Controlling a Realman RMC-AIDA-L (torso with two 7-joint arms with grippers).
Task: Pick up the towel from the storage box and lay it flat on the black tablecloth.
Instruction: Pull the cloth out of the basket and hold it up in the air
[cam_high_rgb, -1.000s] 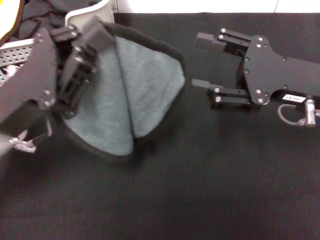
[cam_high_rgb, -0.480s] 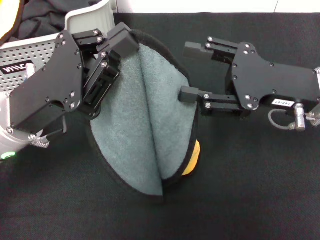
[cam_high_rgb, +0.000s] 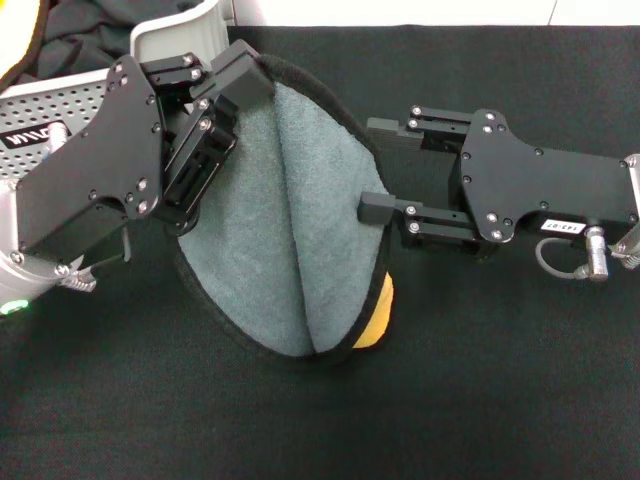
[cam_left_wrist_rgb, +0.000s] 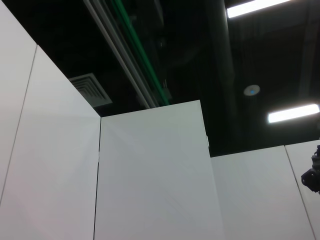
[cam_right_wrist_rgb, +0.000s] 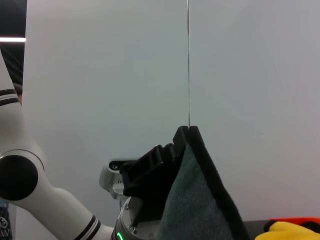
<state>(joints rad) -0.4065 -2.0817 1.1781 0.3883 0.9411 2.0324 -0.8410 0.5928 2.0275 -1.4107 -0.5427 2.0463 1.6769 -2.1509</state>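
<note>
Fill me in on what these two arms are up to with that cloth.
The left claw holds the towel by its top edge, so it hangs folded above the black tablecloth, grey-green face out, with orange-yellow peeking at the lower corner. The right claw is open at the towel's right edge, one finger either side of the black trim. The storage box sits behind the left arm. The towel is not yet laid flat.
</note>
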